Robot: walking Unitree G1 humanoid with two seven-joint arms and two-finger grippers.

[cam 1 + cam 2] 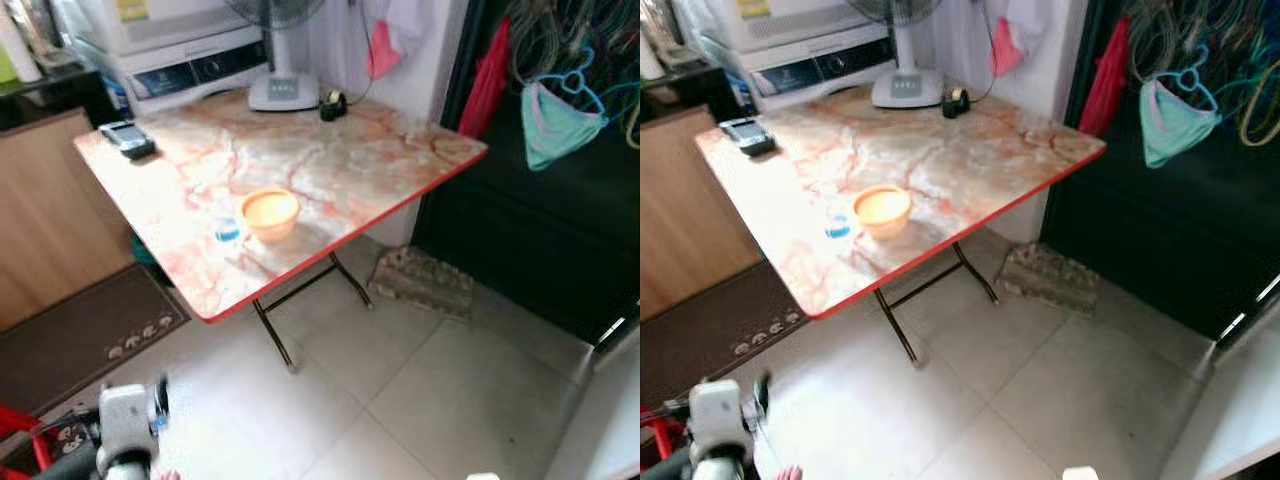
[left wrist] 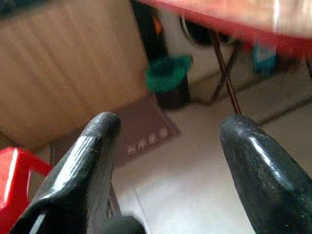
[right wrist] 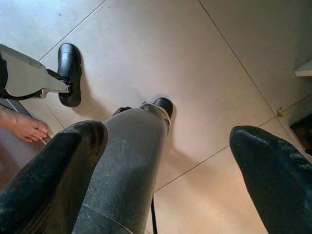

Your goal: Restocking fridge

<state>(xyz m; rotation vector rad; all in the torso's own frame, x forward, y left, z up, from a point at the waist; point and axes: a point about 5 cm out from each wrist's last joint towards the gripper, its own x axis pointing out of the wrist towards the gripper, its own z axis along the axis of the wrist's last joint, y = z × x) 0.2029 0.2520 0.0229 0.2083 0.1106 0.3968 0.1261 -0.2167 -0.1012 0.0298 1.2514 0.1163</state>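
Bowl, orange, sits on the surface near its front red edge, and I take that surface as my landmark. Nearest me, below and in front of it, my left gripper hangs over the floor with its fingers spread wide, nothing between them. My right gripper also hangs low with fingers apart and empty, pointing down at the tiles past the robot's leg; a person's bare foot shows beside it. A small clear bottle with a blue label lies just beside the bowl. A mottled mat lies on the floor beside the surface's legs. At the far edge stands a fan; a phone lies at the left corner.
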